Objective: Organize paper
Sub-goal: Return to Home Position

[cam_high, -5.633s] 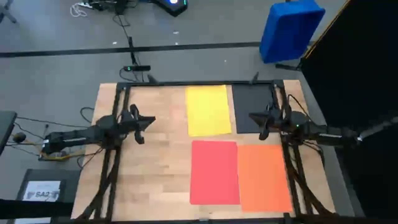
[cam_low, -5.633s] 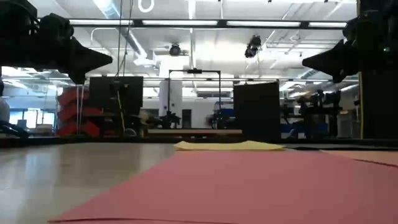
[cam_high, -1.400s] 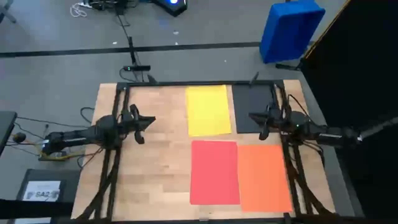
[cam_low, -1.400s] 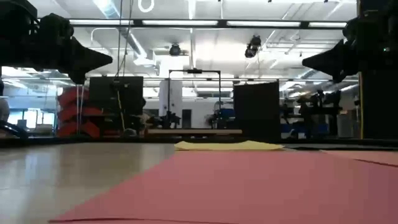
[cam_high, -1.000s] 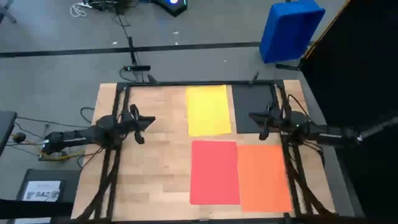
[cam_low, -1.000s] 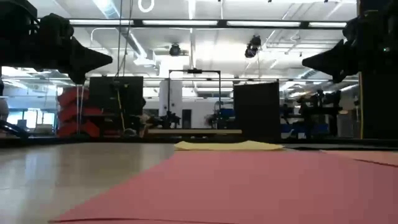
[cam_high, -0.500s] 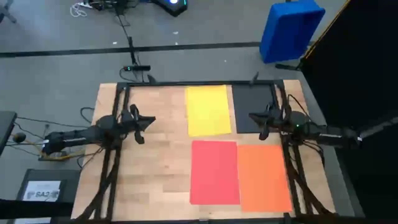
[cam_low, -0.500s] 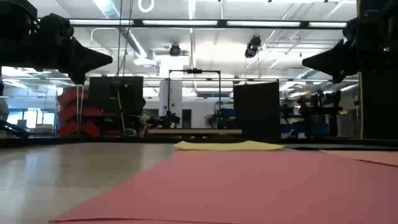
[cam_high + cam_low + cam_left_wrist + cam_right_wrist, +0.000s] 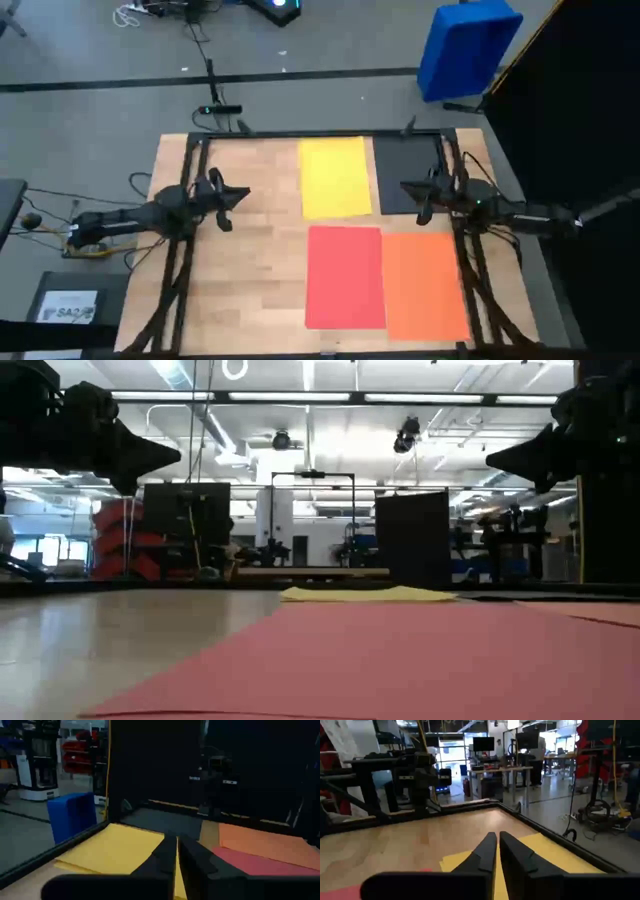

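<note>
The wooden table (image 9: 250, 270) carries four letter-size sheets of paper, laid flat in a two-by-two block on its right half. The yellow sheet (image 9: 334, 177) lies at the far edge, with the black sheet (image 9: 400, 165) just to its right, their long edges close together. Nearer, the red sheet (image 9: 345, 276) sits below the yellow one, and the orange sheet (image 9: 424, 284) lies right beside it, edge against edge. A narrow strip of bare wood separates the far pair from the near pair. From table height the red sheet fills the foreground and the yellow one shows as a thin, slightly raised layer behind it.

The left gripper (image 9: 240, 194) hangs above bare wood on the left half of the table, pointing right toward the sheets and well clear of them. Its two dark fingers (image 9: 162, 857) are drawn together with only a hairline slit between them, holding nothing. The right gripper (image 9: 408, 188) hangs over the near part of the black sheet, pointing left. Its fingers (image 9: 482, 855) are likewise pressed together and empty. Both grippers ride high above the tabletop.

On the floor beyond the far right corner stands a blue plastic bin (image 9: 468, 48). A dark box (image 9: 68, 305) with a white label sits on the floor off the near left side.
</note>
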